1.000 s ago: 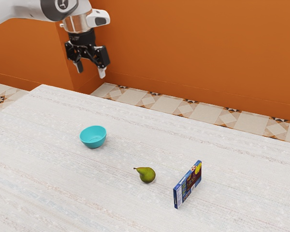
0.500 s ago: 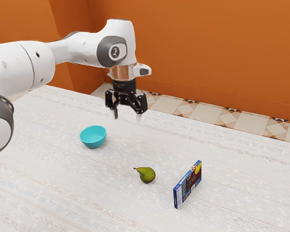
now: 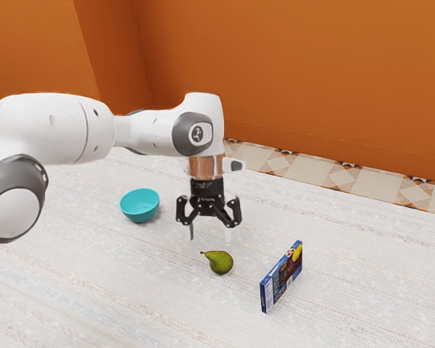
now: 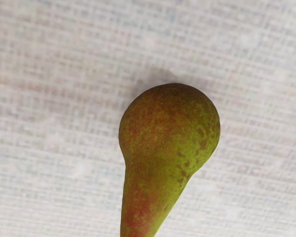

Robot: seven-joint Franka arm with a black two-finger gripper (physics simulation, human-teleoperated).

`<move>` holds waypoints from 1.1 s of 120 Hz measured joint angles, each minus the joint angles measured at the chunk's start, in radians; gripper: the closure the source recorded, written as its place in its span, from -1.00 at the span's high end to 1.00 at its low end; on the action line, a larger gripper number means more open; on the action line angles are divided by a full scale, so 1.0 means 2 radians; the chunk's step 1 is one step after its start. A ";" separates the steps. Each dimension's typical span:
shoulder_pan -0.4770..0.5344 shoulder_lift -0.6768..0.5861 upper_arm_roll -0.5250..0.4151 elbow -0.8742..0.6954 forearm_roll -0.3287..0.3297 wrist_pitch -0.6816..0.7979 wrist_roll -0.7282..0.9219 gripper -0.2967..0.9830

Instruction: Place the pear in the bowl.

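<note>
The pale, woven-patterned table (image 3: 80,297) spreads across the scene, and the white arm (image 3: 54,130) reaches over it from the exterior view's left. At its end the black pincer (image 3: 211,234) points down above the pear (image 3: 221,263), fingers spread wide — nothing between them.

Near, toward the exterior view's right, a blue and dark-red box (image 3: 282,278) with a yellow patch stands upright on a narrow edge. The turquoise bowl (image 3: 140,206) sits upright, farther off and left of the pear in the exterior view.

The pear rests on the table, outside the bowl — its stem aimed toward the exterior view's left. The wrist view shows its green, brown-speckled skin with a reddish flush.
</note>
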 joint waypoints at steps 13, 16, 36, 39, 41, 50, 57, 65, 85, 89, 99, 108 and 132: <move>-0.006 0.010 0.000 -0.002 0.019 0.006 -0.007 0.54; -0.007 0.012 0.000 -0.002 0.022 0.008 -0.009 0.54; -0.015 0.034 0.000 -0.001 0.031 0.019 -0.014 0.54; -0.016 0.036 0.000 -0.001 0.031 0.021 -0.015 0.54; -0.017 0.038 0.000 -0.001 0.031 0.022 -0.015 0.54; -0.020 0.043 0.000 0.000 0.031 0.026 -0.017 0.54; -0.023 0.047 0.000 0.000 0.029 0.029 -0.019 0.54; -0.026 0.051 0.000 0.000 0.026 0.033 -0.020 0.54; -0.030 0.068 0.000 0.004 0.022 0.043 -0.023 0.52; -0.030 0.071 0.000 0.005 0.021 0.045 -0.023 0.49; -0.032 0.074 0.000 0.006 0.021 0.048 -0.024 0.38; -0.032 0.075 0.000 0.006 0.020 0.050 -0.025 0.27; -0.032 0.075 0.001 0.006 0.019 0.053 -0.027 0.02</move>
